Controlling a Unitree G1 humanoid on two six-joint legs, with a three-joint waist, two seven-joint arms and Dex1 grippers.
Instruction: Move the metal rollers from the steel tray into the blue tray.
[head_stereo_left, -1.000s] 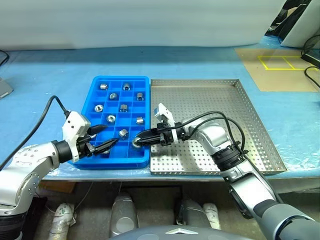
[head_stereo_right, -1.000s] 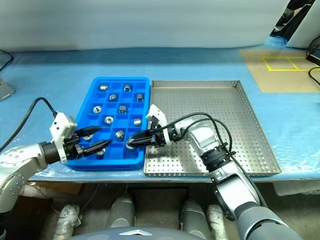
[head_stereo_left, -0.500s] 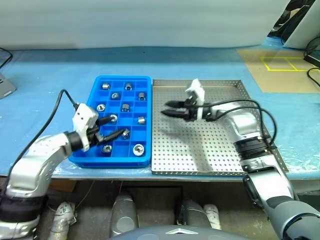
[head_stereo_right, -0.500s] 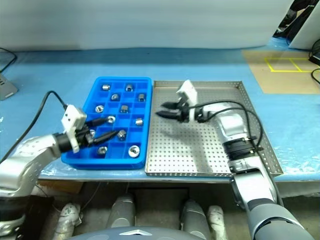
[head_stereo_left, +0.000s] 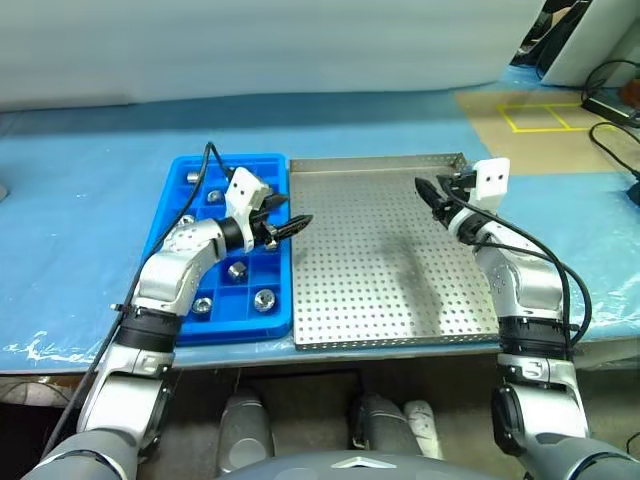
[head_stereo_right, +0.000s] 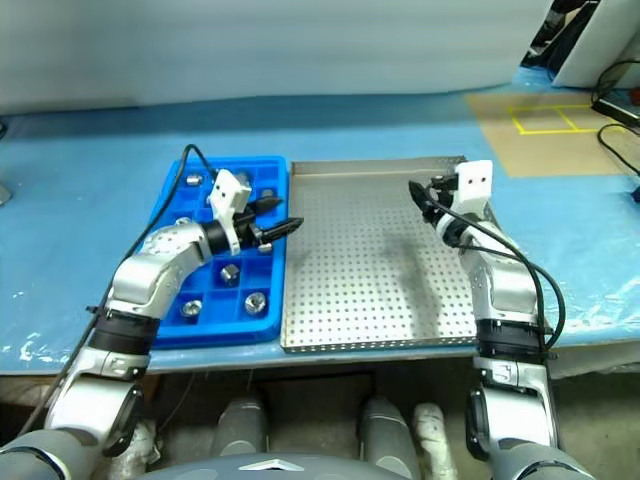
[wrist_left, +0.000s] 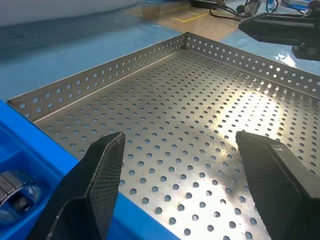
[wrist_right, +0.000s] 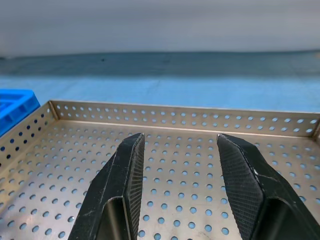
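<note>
From the left eye view, the blue tray (head_stereo_left: 170, 262) lies on the counter (head_stereo_left: 80, 200) with its long side touching the left rim of the steel tray (head_stereo_left: 390, 260), whose perforated floor carries no rollers that I can see. The metal rollers (head_stereo_left: 264, 298) sit one to a compartment in the blue tray; three are plain along its near end and a few more show toward the far end, but the left arm covers the middle, so a full count cannot be made. The left hand (head_stereo_left: 283, 225) hangs over the seam between the two trays, fingers parted and grasping nothing; the right hand (head_stereo_left: 434, 194) hovers above the far right corner of the steel tray, also parted and empty. The right eye view gives the same layout. In the left wrist view, both fingers (wrist_left: 95, 185) stand wide apart over bare steel floor, with one roller just visible in a blue compartment at the edge. In the right wrist view, the fingers (wrist_right: 125, 185) are spread over the tray's perforated floor with nothing between them. Judging by their look, the rollers are small, rigid, dense and slick, liable to roll; pinching across the outer wall seems safest.
</note>
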